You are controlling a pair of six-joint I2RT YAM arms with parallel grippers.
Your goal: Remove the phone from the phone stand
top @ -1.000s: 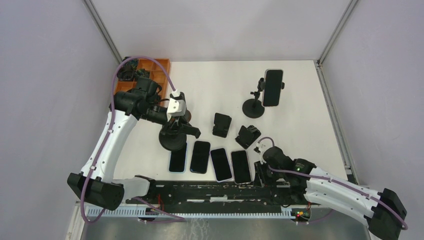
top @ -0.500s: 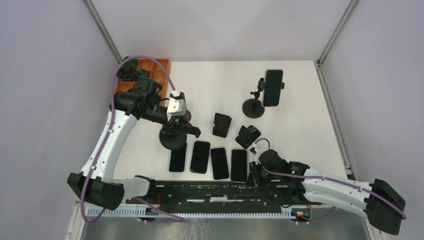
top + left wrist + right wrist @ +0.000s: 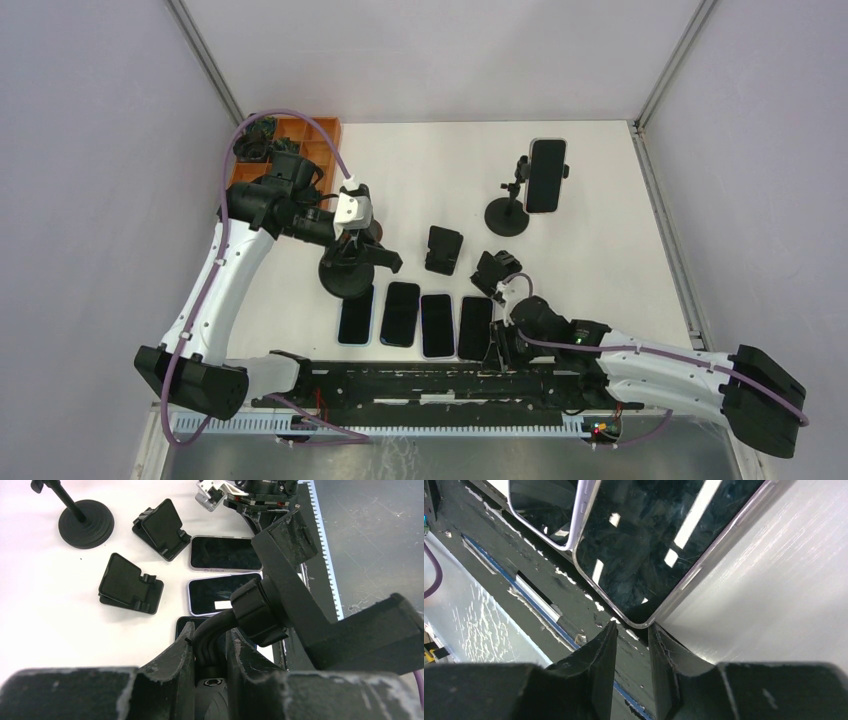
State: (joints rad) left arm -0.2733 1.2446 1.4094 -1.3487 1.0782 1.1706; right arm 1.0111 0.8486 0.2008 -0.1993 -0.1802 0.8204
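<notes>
The phone (image 3: pixel 546 175) sits clamped upright in its stand (image 3: pixel 505 215) at the far right of the table (image 3: pixel 600 260), screen dark, well apart from both arms.

The left gripper (image 3: pixel 352 240) is near the table's left middle. Its wrist view shows the fingers (image 3: pixel 182 647) closed on the black curved stem (image 3: pixel 215 625) of a second stand (image 3: pixel 345 280), whose empty clamp head (image 3: pixel 295 600) juts to the right.

Just nearer than that stand, four flat phones (image 3: pixel 437 325) lie side by side, face up. One screen shows a small white reflection.

The right gripper (image 3: pixel 497 345) is low at the near end of the rightmost flat phone (image 3: pixel 476 328). In its wrist view the fingers (image 3: pixel 599 650) stand close together with a narrow slit between them, and that phone's rounded corner (image 3: pixel 639 622) lies right at their tips. I cannot tell whether they pinch it or only touch it.

Two small folding stands (image 3: pixel 444 249) (image 3: pixel 496 270) sit between the row and the tall stand. An orange tray (image 3: pixel 320 135) of dark parts stands at the far left corner.
</notes>
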